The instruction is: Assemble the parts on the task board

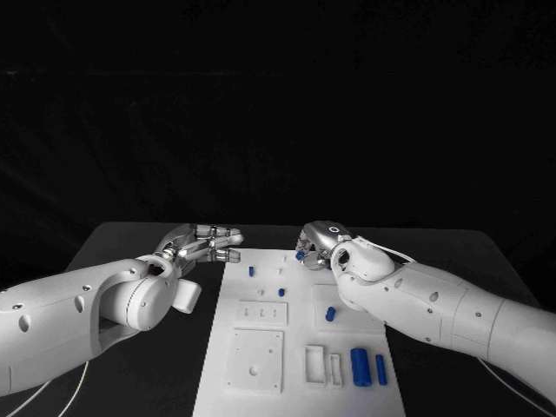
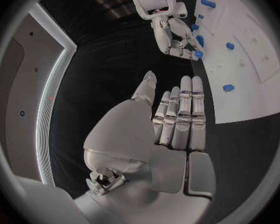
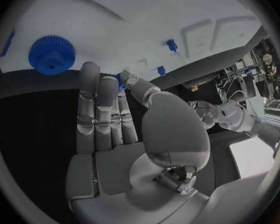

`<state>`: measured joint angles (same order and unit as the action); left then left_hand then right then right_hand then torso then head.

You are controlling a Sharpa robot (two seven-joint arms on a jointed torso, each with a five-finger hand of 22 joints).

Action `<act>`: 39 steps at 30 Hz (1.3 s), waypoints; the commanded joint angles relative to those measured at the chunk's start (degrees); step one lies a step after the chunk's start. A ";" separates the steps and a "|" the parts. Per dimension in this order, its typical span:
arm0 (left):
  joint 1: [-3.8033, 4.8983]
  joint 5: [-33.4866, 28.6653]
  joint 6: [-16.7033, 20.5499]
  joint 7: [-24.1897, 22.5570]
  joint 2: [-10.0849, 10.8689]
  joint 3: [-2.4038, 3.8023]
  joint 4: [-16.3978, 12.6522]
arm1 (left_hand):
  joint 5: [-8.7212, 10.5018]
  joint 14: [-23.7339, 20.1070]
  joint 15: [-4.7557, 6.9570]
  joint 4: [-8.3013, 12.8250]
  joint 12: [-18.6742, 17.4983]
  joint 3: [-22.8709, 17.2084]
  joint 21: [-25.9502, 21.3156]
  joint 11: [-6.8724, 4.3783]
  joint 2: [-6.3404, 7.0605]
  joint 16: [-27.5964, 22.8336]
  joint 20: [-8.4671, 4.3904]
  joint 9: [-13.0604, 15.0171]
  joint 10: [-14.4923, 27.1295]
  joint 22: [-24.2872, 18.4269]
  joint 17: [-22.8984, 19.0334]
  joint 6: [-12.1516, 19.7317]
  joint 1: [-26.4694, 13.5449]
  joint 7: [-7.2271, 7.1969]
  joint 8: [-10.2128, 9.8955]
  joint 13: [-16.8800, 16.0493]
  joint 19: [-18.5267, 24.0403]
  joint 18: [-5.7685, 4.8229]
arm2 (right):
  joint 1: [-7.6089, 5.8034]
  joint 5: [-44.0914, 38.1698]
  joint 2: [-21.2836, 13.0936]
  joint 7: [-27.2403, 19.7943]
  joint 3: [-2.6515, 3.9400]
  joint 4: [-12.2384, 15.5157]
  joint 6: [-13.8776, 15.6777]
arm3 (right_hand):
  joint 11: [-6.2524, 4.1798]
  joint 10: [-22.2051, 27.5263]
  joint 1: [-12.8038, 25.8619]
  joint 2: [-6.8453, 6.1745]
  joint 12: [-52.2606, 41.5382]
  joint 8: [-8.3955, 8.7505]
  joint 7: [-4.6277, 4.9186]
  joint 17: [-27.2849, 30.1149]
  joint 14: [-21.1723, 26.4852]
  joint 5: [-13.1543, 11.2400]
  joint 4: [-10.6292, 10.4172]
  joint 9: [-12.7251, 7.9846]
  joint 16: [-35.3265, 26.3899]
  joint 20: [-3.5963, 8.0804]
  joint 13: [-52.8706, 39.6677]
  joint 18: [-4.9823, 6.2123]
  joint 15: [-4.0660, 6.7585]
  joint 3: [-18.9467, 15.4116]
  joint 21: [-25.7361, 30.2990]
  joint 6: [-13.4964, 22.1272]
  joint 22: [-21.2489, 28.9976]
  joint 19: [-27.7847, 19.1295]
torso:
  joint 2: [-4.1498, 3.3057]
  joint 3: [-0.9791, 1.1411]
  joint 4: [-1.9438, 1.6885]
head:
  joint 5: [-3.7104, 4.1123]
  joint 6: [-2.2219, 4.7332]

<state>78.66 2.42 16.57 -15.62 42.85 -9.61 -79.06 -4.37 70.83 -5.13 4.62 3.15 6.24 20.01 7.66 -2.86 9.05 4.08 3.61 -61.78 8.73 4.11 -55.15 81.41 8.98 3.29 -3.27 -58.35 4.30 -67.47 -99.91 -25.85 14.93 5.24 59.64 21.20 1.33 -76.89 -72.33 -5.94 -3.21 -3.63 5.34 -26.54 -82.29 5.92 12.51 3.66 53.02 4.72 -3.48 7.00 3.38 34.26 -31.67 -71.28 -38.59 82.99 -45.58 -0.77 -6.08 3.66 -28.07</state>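
The white task board (image 1: 260, 365) lies lengthwise in the middle of the table. My right hand (image 1: 318, 241) hovers over its far edge, and its thumb and a finger pinch a small blue part (image 1: 301, 255), seen at the thumb tip (image 3: 122, 79). A blue gear (image 3: 50, 55) lies on the board just beyond the fingers (image 3: 90, 84). My left hand (image 1: 206, 244) is off the board's far left corner, its fingers (image 2: 180, 114) straight and together, holding nothing. Small blue pegs (image 1: 252, 271) (image 1: 282, 292) stand in the board, and a blue piece (image 1: 331, 314) lies mid-board.
Two blue cylinders (image 1: 360, 365) (image 1: 380, 369) lie side by side near the board's near right edge, next to rectangular white frames (image 1: 315, 365). Raised white plates (image 1: 263, 314) (image 1: 254, 360) sit on the board's left half. Black table surrounds the board.
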 commanded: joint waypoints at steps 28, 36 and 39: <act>0.04 -0.06 -1.12 0.04 -1.68 0.03 1.00 | 0.34 -0.61 -0.01 -0.18 0.30 -0.11 -0.02 -0.01 0.10 -0.28 0.12 -0.02 0.87 -0.34 -0.05 0.64 -0.45 -0.10 0.20 -0.06 0.25 -0.21 | 0.10 -5.32 6.08 0.11 -2.17 -6.30 7.24 | 0.12 -0.25 -0.51 0.55 -0.15 -0.01 -0.76 -0.20 -0.13 -1.07 0.38 0.30 -0.56 0.41 -0.04 -0.19 0.47 0.76 1.13 -1.37 -1.30 0.27 | -0.44 -0.39 -0.67 | -0.69 0.35; 0.04 -0.06 -1.18 0.03 -1.83 0.03 1.17 | 0.34 -0.69 -0.03 -0.26 0.31 -0.12 -0.04 0.00 0.11 -0.31 0.14 -0.02 0.94 -0.44 -0.05 0.73 -0.58 -0.11 0.19 -0.07 0.27 -0.22 | 0.25 -5.42 6.32 -0.38 -2.49 -6.84 6.19 | 0.13 -0.20 -0.43 0.59 -0.14 -0.02 -0.76 -0.25 -0.14 -0.88 0.51 0.29 -0.68 0.43 -0.03 -0.18 0.49 0.56 1.57 -1.42 -1.74 0.34 | -0.53 -0.35 -0.51 | -0.94 0.28; 0.03 -0.06 -1.20 0.01 -1.94 0.03 1.26 | 0.31 -0.71 -0.04 -0.34 0.31 -0.15 -0.04 0.00 0.11 -0.31 0.16 -0.02 0.97 -0.52 -0.05 0.77 -0.66 -0.13 0.20 -0.07 0.25 -0.21 | 0.35 -5.40 6.40 -0.50 -2.63 -6.83 5.83 | 0.14 -0.17 -0.42 0.62 -0.14 -0.01 -0.76 -0.25 -0.13 -0.76 0.53 0.29 -0.72 0.41 -0.03 -0.16 0.47 0.54 1.67 -1.38 -1.85 0.34 | -0.57 -0.39 -0.53 | -1.14 0.08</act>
<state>78.65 2.38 16.34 -15.38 41.07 -9.62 -77.76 -4.37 70.41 -5.14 4.57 3.15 6.19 20.01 7.54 -2.86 9.05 4.08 3.61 -61.27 8.28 4.11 -54.73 81.42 8.98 3.28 -3.27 -58.35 4.30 -67.17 -104.29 -19.58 15.12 2.63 52.81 28.00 1.33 -76.86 -72.81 -5.67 -2.97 -3.38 4.93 -26.73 -82.51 4.82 12.89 3.65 52.58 4.90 -3.41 6.19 3.57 34.80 -30.36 -71.91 -40.36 83.22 -46.09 -1.16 -6.61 2.64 -27.89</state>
